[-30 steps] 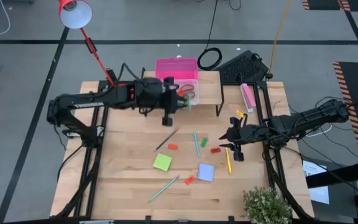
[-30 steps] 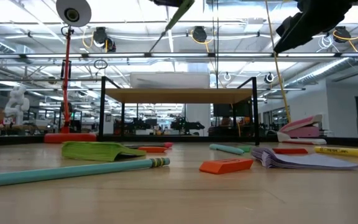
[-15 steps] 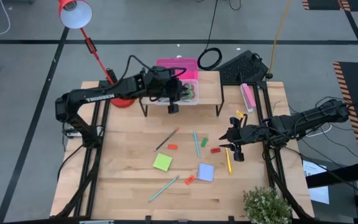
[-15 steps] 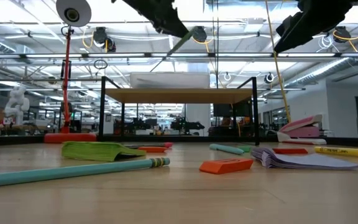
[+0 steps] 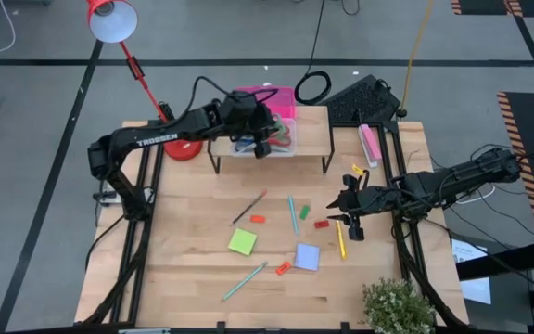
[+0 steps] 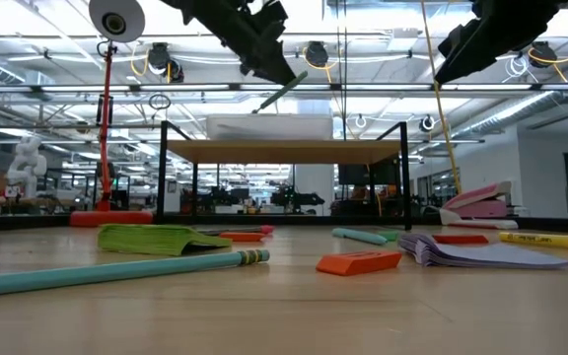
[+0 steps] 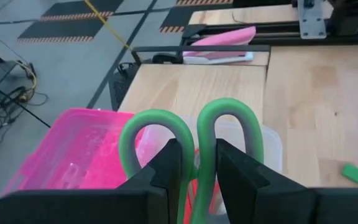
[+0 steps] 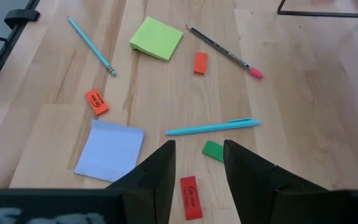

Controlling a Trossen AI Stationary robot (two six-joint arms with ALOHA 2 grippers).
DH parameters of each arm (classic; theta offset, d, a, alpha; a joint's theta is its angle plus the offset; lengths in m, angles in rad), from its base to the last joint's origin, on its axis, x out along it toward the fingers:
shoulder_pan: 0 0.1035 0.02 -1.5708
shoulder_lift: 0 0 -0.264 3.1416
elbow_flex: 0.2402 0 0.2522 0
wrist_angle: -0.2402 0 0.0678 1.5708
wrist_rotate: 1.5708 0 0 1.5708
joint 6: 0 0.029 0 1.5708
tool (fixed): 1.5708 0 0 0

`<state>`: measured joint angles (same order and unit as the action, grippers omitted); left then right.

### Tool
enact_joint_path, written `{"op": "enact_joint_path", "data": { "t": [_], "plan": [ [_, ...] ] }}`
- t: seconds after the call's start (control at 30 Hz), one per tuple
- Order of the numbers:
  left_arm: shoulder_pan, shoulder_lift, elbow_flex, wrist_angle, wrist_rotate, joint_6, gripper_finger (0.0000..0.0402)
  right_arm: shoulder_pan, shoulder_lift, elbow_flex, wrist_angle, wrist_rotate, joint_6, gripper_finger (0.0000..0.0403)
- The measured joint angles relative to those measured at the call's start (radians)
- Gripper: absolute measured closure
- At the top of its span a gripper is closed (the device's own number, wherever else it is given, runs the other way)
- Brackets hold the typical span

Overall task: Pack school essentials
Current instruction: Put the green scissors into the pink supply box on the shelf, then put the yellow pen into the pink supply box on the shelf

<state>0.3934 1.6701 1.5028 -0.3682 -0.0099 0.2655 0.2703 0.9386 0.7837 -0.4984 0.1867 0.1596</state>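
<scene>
While our left gripper [image 7: 197, 165] hangs over the clear box [image 5: 265, 128] with the pink lid at the far edge of the worktop [image 5: 193, 250], its fingers [image 7: 169, 165] are clamped narrow on the green scissors [image 7: 194, 134], pinching them just below the two looped handles. We judge the scissors light and rigid, with smooth plastic loops and hard metal blades, so a pinch at the neck where handles meet blades should keep them from swinging; the slick plastic could still let them pivot or slide if the squeeze is loose. They look bright green, the loops rounded and standing up side by side between the fingers, with something red showing beneath them inside the box. Our right gripper [image 8: 197, 168] waits high over the right side of the worktop, fingers apart with nothing between them, above a teal pen [image 8: 213, 128], a small green eraser [image 8: 213, 150] and a red eraser [image 8: 191, 197]. Nearby lie a lavender sticky pad [image 8: 110, 150], a green sticky pad [image 8: 156, 38], a teal pencil [image 8: 91, 37] and a dark pencil [image 8: 222, 52] with a pink tip. We expect these to be feather-light: pencils prone to rolling, pads soft and best taken by an edge.
</scene>
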Motion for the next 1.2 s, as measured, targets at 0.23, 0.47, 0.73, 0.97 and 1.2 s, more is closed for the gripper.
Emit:
{"op": "enact_joint_path", "data": {
  "t": [0.23, 0.47, 0.73, 0.97, 1.2],
  "plan": [
    [-0.002, 0.013, 0.0, -0.01, 0.006, 0.016, 0.0314, 0.0, 0.0, 0.0, 0.0, 0.0, 0.0, 0.0273],
    [-0.006, 0.023, 0.0, -0.031, 0.007, 0.029, 0.0314, 0.0, 0.0, 0.0, 0.0, 0.0, 0.002, 0.0273],
    [-0.007, 0.022, 0.0, -0.034, 0.007, 0.051, 0.03, 0.0, 0.0, 0.0, 0.0, 0.0, 0.004, 0.0273],
    [-0.008, 0.022, 0.0, -0.034, -0.019, 0.05, 0.0236, 0.0, 0.0, 0.0, 0.0, 0.0, 0.004, 0.0273],
    [-0.01, 0.022, 0.0, -0.031, -0.025, 0.047, 0.0223, 0.0, 0.0, 0.0, 0.0, 0.0, 0.004, 0.0273]
  ]
}}
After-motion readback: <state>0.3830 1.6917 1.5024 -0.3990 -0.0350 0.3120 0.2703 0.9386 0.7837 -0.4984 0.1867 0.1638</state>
